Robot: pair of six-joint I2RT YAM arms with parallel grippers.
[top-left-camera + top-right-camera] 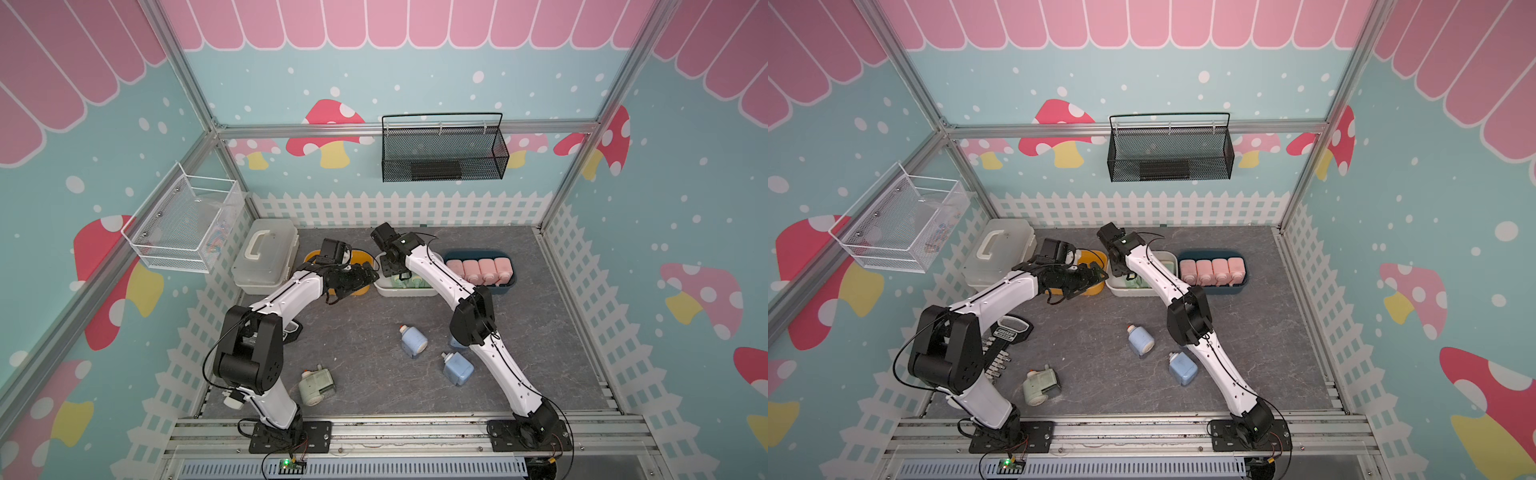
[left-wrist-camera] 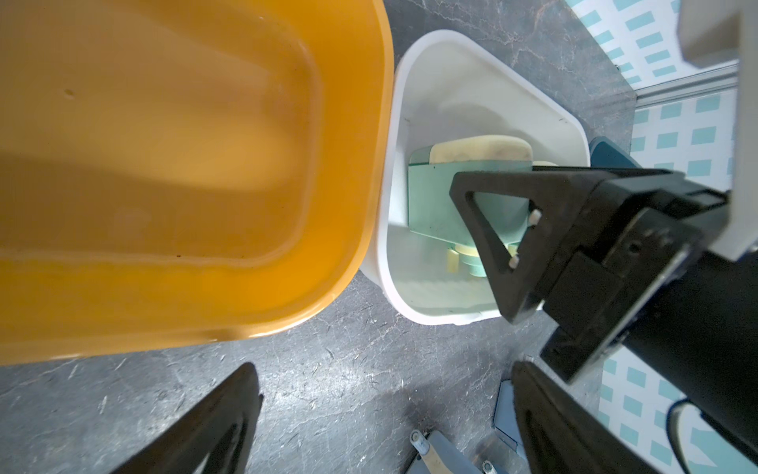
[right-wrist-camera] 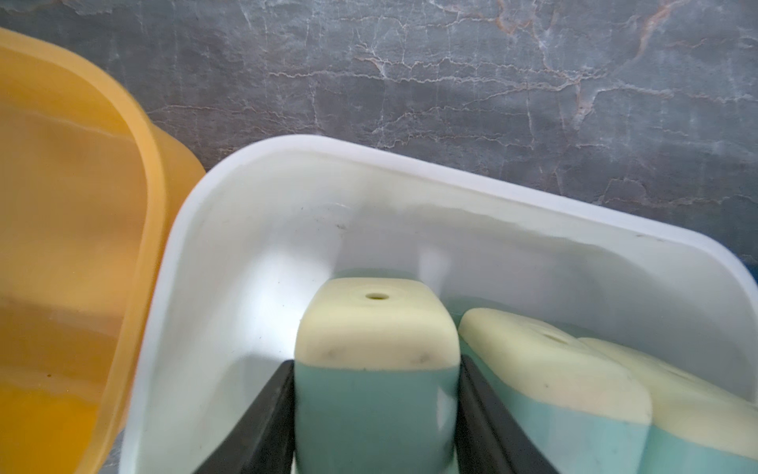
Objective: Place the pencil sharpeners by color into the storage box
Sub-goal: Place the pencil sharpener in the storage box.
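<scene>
You are looking down on a grey tabletop with three tubs in a row at the back. Take the white tub (image 1: 401,291) in the middle as your marker.

Right against its left side sits the yellow tub (image 2: 377,164), bare inside (likely meant for blue, since pink and green each have a tub). Your left gripper (image 1: 353,276) hangs over the yellow tub's front edge, just left of the white tub. Its fingers (image 2: 213,418) are spread wide with nothing between them, and it looks parked clear of the work.

At the left end of the white tub, your right gripper (image 3: 375,363) reaches down over a green sharpener (image 3: 375,394). The fingers (image 3: 266,418) are partly closed, one flat against each green side, so the piece is gripped. It stands with its cream end up. Held that way it lines up with two more green sharpeners (image 3: 553,381), packed side by side just to its right in the same tub. Whether it rests on the tub floor I cannot tell.

Just right of the white tub, the dark blue tub (image 1: 505,286) holds four pink sharpeners (image 1: 486,270) in a neat row.

The rest lie loose on the table in front of the white tub. A loose green sharpener (image 1: 316,386) lies well off to the left. Two blue sharpeners (image 1: 413,341) lie slightly to the right, with a third blue shape mostly hidden behind the right arm.
</scene>
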